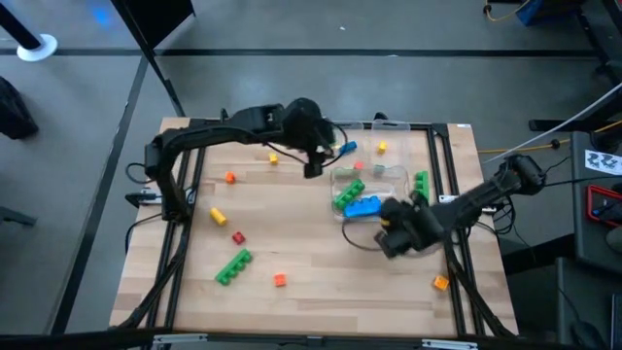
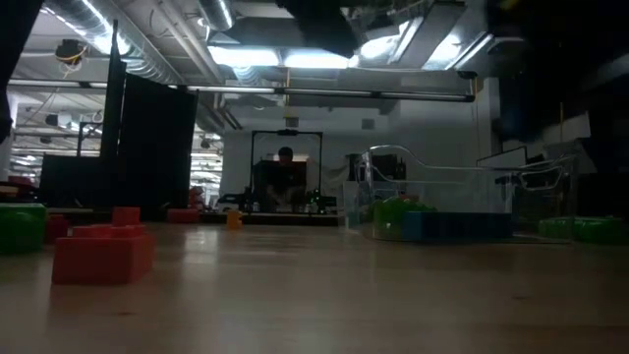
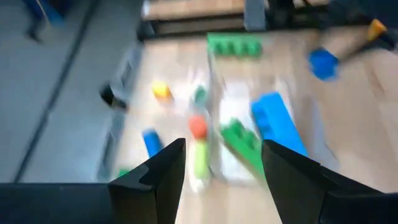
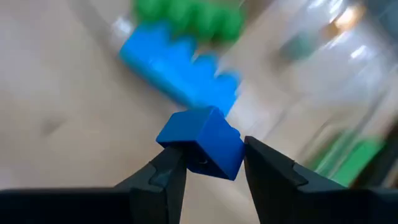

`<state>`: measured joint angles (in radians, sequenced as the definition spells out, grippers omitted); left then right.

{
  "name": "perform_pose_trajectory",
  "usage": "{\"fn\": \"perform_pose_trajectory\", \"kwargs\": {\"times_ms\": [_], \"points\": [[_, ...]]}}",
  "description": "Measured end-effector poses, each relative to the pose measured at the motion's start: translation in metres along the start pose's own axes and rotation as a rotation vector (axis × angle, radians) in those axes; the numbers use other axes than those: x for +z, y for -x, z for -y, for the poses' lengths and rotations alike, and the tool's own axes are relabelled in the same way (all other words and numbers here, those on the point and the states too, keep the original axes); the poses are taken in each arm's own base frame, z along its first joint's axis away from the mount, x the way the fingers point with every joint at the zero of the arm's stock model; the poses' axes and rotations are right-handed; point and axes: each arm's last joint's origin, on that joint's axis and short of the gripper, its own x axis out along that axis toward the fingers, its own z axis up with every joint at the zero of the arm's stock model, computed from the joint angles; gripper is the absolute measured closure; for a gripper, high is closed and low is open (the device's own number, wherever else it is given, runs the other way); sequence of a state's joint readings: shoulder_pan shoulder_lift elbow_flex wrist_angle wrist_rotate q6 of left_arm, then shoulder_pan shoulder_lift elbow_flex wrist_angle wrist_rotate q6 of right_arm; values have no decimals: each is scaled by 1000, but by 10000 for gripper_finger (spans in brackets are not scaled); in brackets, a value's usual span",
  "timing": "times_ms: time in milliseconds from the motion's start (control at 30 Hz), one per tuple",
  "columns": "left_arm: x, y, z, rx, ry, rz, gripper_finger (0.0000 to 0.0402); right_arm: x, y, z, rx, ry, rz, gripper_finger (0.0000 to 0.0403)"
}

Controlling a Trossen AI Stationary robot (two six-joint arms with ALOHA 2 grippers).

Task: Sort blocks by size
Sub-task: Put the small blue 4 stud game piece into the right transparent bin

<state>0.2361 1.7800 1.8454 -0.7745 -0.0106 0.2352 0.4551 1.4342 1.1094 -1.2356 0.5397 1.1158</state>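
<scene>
Partly sorted: green and blue bricks (image 1: pixel 362 205) in tray (image 1: pixel 374 173); 10 or more scattered. Right gripper (image 4: pixel 208 167) pinching blue cube (image 4: pixel 205 140) beside tray. Left gripper (image 3: pixel 221 171) open, empty.

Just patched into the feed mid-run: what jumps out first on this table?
The right gripper, beside the clear tray on the table's right half, is shut on a small blue cube. In that tray lie a long blue brick and a green brick. The left gripper hangs open over the tray's far side, while loose blocks, including a green bar, dot the left half.
</scene>
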Motion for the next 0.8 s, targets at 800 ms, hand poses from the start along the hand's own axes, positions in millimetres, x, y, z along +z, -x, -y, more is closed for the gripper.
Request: {"fn": "perform_pose_trajectory", "kwargs": {"times_ms": [800], "points": [[-62, 3, 128, -238, -10, -588, 206, 142, -89, 156, -106, 57, 2, 258]]}}
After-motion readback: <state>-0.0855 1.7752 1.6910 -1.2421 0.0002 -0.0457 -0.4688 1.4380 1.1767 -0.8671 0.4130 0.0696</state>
